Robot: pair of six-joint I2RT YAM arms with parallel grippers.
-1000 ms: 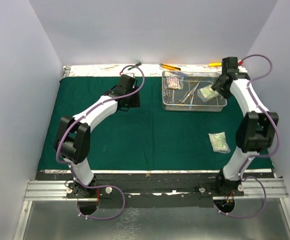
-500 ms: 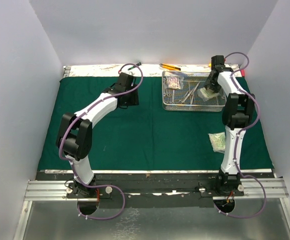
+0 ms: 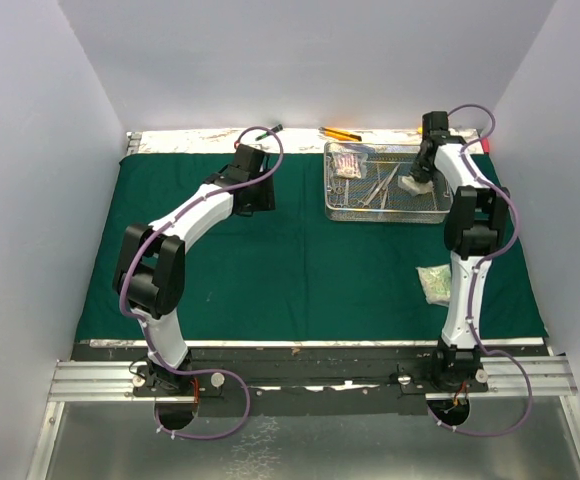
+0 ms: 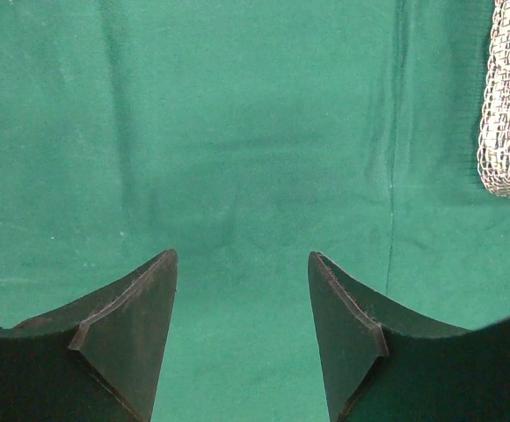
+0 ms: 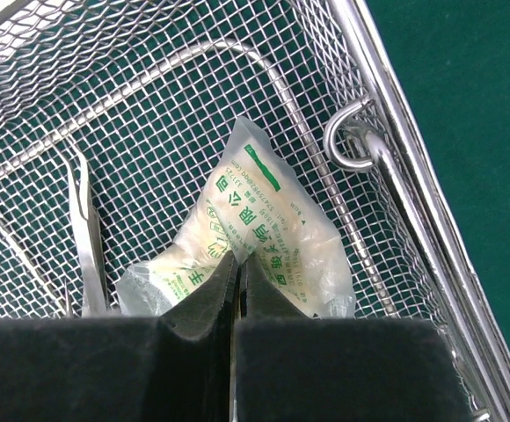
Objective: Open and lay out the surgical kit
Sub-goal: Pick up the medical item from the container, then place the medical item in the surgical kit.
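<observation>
- The right arm has folded inward since the earlier frame, and the right gripper [image 5: 237,274], whose fingers stood apart then, is now pressing them together inside the tray.
- The cloth wrap [image 3: 300,270] is lying spread flat beneath both sets of fingers, serving as the layout field.
- The wire-mesh tray [image 5: 387,114] is surrounding the right fingers, its side wall running away just to their right.
- The left gripper [image 4: 242,257] is hovering over bare cloth, fingers wide, holding nothing.
- The clear packet [image 5: 277,224] is lying at the right fingertips, its middle apparently pinched for lifting out. One corner is pointing away from them, the rest spreading out to their left and right.
</observation>
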